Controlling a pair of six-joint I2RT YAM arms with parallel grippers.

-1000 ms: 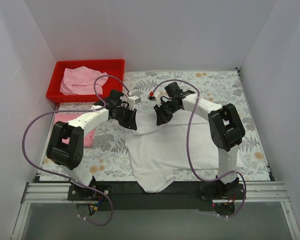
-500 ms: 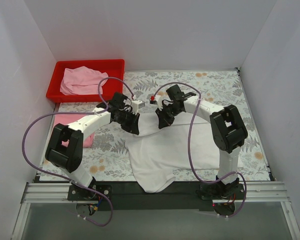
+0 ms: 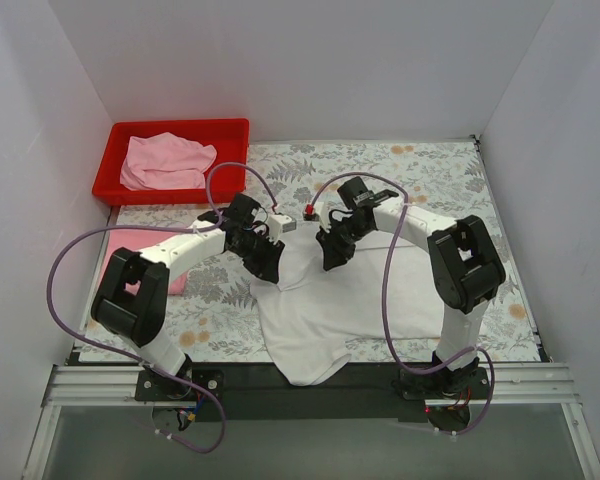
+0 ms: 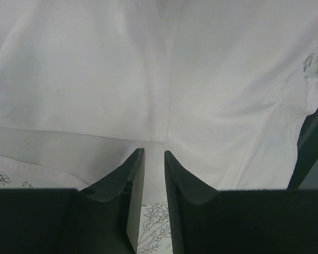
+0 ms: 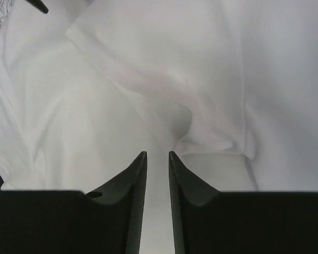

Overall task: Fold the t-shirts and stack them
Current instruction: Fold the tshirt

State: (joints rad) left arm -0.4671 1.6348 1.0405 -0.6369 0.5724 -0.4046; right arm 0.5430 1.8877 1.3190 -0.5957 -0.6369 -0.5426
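Roughly midway: left hand (image 3: 268,265) and right hand (image 3: 334,252), each slightly open, hover over the white t-shirt (image 3: 340,310) on the tabletop (image 3: 430,170). An apparently folded pink shirt (image 3: 176,278) lies leftward, and a crumpled pink shirt (image 3: 165,160) waits in the red bin (image 3: 170,125).

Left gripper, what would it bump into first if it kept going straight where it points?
The white t-shirt. The left gripper hovers over a fold of it, and cloth fills the wrist view ahead. The table probably lies right under it.
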